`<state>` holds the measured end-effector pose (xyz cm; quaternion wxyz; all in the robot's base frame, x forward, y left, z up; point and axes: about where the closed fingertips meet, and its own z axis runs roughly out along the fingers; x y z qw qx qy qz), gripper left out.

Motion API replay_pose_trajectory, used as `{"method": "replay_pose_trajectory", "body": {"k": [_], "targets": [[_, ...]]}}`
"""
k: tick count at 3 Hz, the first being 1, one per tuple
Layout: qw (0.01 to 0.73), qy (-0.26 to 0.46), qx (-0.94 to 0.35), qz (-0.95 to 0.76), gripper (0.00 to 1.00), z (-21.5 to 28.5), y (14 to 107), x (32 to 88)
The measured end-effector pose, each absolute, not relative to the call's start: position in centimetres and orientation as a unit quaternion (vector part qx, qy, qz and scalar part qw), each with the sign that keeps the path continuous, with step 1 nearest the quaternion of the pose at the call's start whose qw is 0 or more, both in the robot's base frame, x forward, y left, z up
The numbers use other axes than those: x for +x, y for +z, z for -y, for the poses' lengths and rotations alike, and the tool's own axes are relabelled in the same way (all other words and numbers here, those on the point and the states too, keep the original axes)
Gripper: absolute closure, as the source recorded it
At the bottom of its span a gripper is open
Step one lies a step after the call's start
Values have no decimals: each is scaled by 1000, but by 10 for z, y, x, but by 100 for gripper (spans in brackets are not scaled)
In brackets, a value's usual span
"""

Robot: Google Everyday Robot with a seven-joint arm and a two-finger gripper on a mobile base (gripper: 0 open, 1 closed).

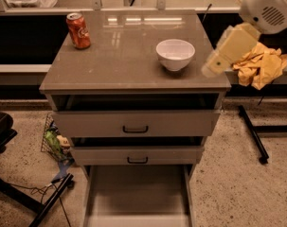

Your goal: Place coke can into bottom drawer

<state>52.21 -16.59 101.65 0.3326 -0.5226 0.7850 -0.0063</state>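
Note:
The coke can (78,30), red with white lettering and a silver top, stands upright at the far left corner of the grey cabinet top (119,65). The bottom drawer (138,193) is pulled out wide, and its plain grey floor holds nothing. My gripper (210,69) is at the end of the cream arm link that comes in from the upper right. It hovers over the cabinet's right edge, just right of the white bowl (175,54) and far from the can.
The two upper drawers (136,124) with black handles stand slightly ajar. A yellow cloth (261,65) lies on the shelf at right. A wire basket (55,143) and a black chair base (20,193) sit on the floor at left, a black stand leg (254,134) at right.

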Motion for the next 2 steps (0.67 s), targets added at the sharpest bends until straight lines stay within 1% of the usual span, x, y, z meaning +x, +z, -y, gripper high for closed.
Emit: {"method": "replay_pose_trajectory", "body": {"k": [1, 2], "targets": [[411, 70, -490, -766, 0, 132, 1009, 543], [476, 128, -480, -725, 0, 94, 999, 550]]}}
